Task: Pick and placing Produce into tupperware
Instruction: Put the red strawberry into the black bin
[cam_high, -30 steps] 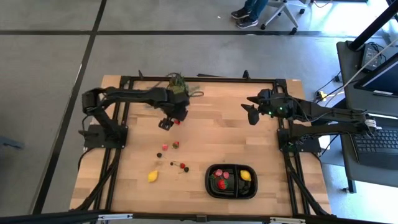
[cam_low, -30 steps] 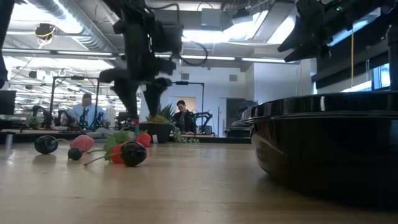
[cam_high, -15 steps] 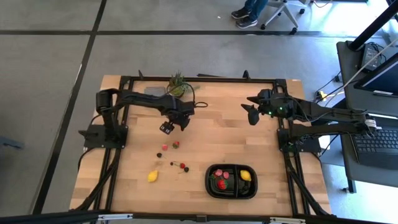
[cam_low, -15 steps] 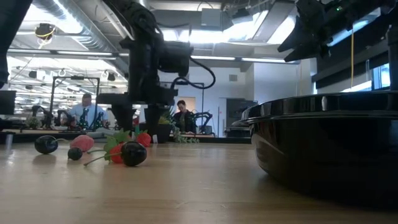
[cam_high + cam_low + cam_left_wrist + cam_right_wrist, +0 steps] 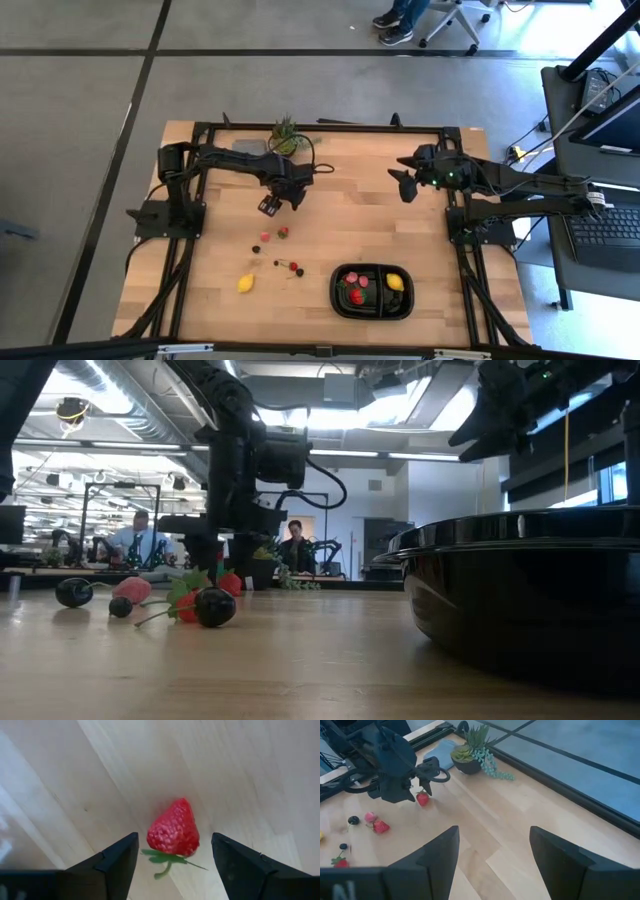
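My left gripper (image 5: pixel 173 840) is open and points down at a red strawberry (image 5: pixel 172 829) that lies on the wood. One finger stands on each side of the berry, with a gap on both. The right wrist view shows that berry (image 5: pixel 422 798) beside the left gripper (image 5: pixel 269 205). The black tray (image 5: pixel 372 290) sits near the table's near edge and holds a strawberry and a lemon (image 5: pixel 395 282). Loose on the table lie another lemon (image 5: pixel 245 283), a strawberry (image 5: pixel 284 233), a pink bit (image 5: pixel 265 237) and cherries (image 5: pixel 290 267). My right gripper (image 5: pixel 403 185) waits open above the table's right side.
A green potted plant (image 5: pixel 285 133) and a grey cloth (image 5: pixel 250 146) sit at the far edge behind the left arm. Black frame rails run along the table's sides. Bare wood lies between the two arms. People show in the room beyond, in the low view.
My left arm has stretched out and its gripper has come down toward the table, shifting slightly toward the near edge, and now stands low over the strawberry. The plant, partly covered by the arm a second ago, shows more fully in the high view.
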### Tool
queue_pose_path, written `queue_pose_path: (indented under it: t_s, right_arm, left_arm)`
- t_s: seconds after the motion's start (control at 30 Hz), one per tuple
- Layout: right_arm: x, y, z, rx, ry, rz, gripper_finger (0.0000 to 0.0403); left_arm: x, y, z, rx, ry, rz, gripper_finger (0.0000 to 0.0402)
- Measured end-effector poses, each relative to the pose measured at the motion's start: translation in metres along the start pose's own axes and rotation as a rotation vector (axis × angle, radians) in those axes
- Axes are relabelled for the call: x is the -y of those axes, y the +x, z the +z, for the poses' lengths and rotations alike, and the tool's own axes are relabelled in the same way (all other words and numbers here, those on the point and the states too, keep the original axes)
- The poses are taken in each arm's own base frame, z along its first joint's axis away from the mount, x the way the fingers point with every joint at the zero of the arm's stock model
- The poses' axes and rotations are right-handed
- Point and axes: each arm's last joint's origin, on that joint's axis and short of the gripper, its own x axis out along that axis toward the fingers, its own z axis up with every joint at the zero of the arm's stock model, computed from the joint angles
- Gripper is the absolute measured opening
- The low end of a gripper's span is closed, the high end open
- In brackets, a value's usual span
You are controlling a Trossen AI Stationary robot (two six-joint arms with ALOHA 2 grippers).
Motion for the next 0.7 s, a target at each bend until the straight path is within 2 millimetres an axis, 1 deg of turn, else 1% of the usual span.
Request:
queue_pose_path:
  t_s: [0.2, 0.37, 0.57, 0.7]
  right_arm:
    - [0.0003, 0.0000, -0.0010, -0.011, 0.021, -0.001, 0.0244]
    - [-0.0002, 0.0000, -0.0013, -0.020, 0.023, 0.018, 0.0244]
    - [-0.0004, 0.0000, -0.0013, -0.022, 0.023, 0.025, 0.0244]
    - [-0.0005, 0.0000, -0.0013, -0.022, 0.024, 0.025, 0.0244]
  left_arm:
    - [-0.0031, -0.0001, 0.0038, 0.039, -0.020, 0.032, 0.0218]
    - [-0.0027, -0.0002, 0.0041, 0.045, -0.019, 0.024, 0.0200]
    - [-0.0013, -0.0002, 0.0047, 0.074, -0.042, -0.019, 0.0194]
    - [-0.0002, -0.0001, 0.0036, 0.061, -0.068, -0.030, 0.0193]
